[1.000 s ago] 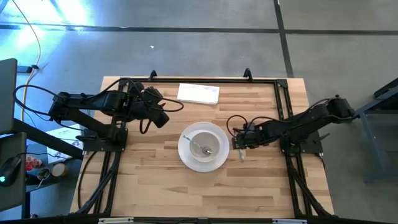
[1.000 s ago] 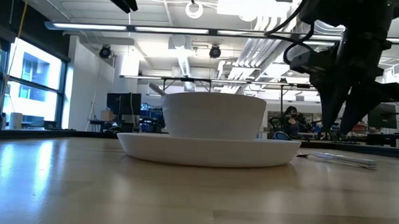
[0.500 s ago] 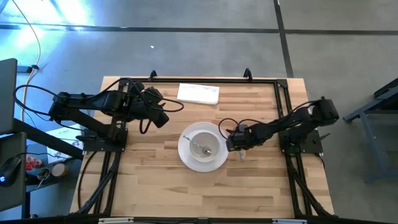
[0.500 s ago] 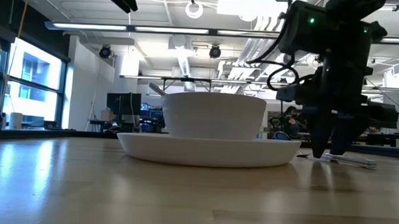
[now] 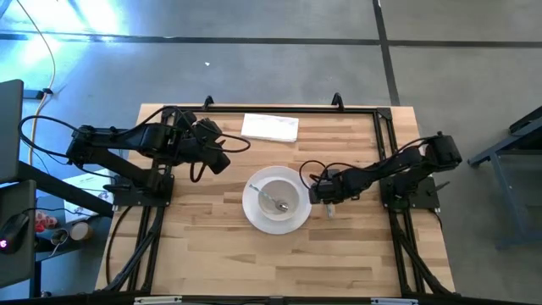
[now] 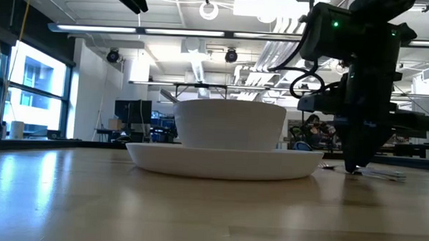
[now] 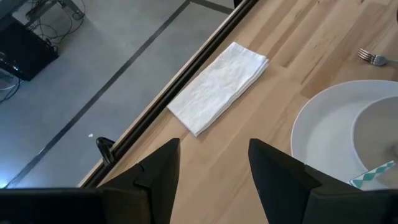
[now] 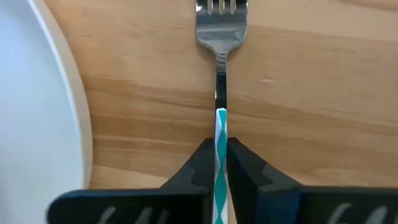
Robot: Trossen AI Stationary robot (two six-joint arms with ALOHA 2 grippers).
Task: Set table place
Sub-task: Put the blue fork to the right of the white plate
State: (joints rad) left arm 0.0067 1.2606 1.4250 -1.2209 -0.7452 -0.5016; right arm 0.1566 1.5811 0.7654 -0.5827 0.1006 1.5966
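A white plate [image 5: 254, 217] lies mid-table with a white bowl [image 5: 279, 188] on it; a spoon [image 5: 273, 202] lies in the bowl. Just right of the plate, a metal fork [image 8: 221, 25] with a teal-and-white wrapped handle lies flat on the wooden table [image 5: 212, 246]. My right gripper [image 8: 221, 163] stands over it, pointing down, shut on the handle; the low view shows the gripper [image 6: 354, 167] at the tabletop. My left gripper [image 7: 211, 168] hovers open above the table's far left, touching nothing. My right gripper pinches the fork's teal-and-white wrapped handle [image 8: 221, 127] between its two fingers [image 8: 200, 163], one on each long side. The fingers come from above, pointing down. The fork lies flat on the table, tines [image 8: 221, 9] pointing away from the fingers.
A folded white napkin [image 5: 270, 127] lies by the far rail [image 5: 279, 108]. Bare planks stretch along the near side of the table and right of the fork. The black rail frame edges the tabletop.
My right gripper has moved toward the plate and down onto the table beside it, then shut its fingers on the fork's handle. The fork has stayed on the table.
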